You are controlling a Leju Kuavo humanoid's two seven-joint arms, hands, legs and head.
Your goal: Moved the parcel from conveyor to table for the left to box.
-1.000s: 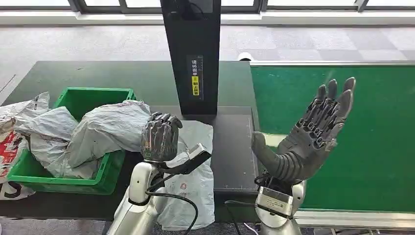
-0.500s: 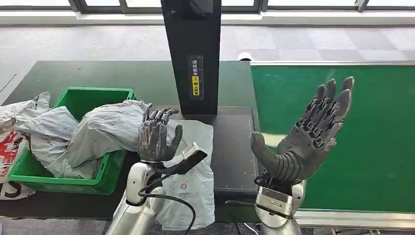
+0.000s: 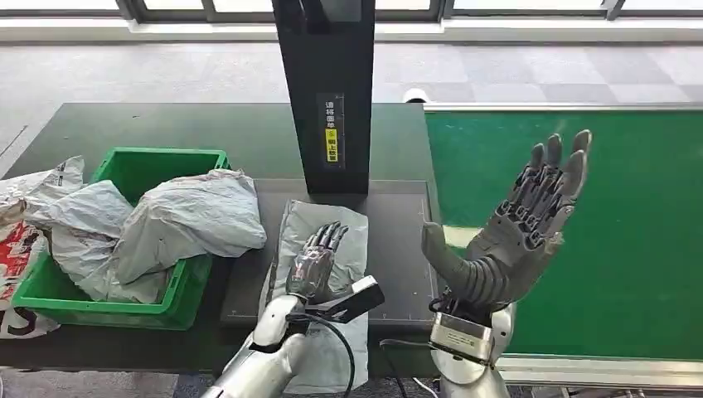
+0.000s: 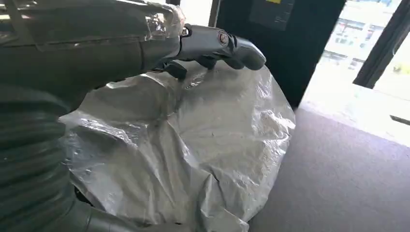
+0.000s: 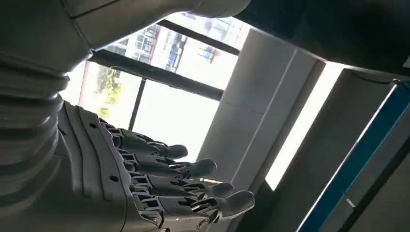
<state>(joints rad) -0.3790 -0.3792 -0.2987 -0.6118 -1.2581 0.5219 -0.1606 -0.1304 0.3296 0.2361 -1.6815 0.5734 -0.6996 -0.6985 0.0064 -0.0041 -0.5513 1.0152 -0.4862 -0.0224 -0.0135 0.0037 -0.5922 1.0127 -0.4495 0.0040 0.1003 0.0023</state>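
Since the earlier head view frames, the left hand [image 3: 315,264] has dropped from a raised, closed posture at centre frame to a low position, fingers extended and lying flat on the parcel [image 3: 327,240]. The right hand [image 3: 518,236] is unchanged: raised at right of frame over the green conveyor [image 3: 630,207], palm up, fingers spread, holding nothing.

Parcel location: the grey poly-bag parcel lies on the dark desk [image 3: 398,240] at lower centre of the head view, directly in front of the black scanner column [image 3: 327,91] and between the green box [image 3: 124,170] at left and the conveyor at right. Its near end hangs past the front edge of the desk.

Orientation: the long axis of the parcel runs from lower frame to upper frame, near-vertical in the head view, with a slight lean to the right at the top. The far, narrower end points toward the scanner column base.

Left hand state: in the left wrist view, the fingers [image 4: 227,43] reach out over the crumpled parcel surface [image 4: 193,145]. Fingertips appear to touch or press the film; no fold is seen pinched, so a closed grasp is not confirmed.

Assessment: the conveyor-to-desk transfer appears complete. The left hand descent is judged to be the start of the pickup for boxing. The box already holds several grey bags [image 3: 186,220], heaped above the rim.
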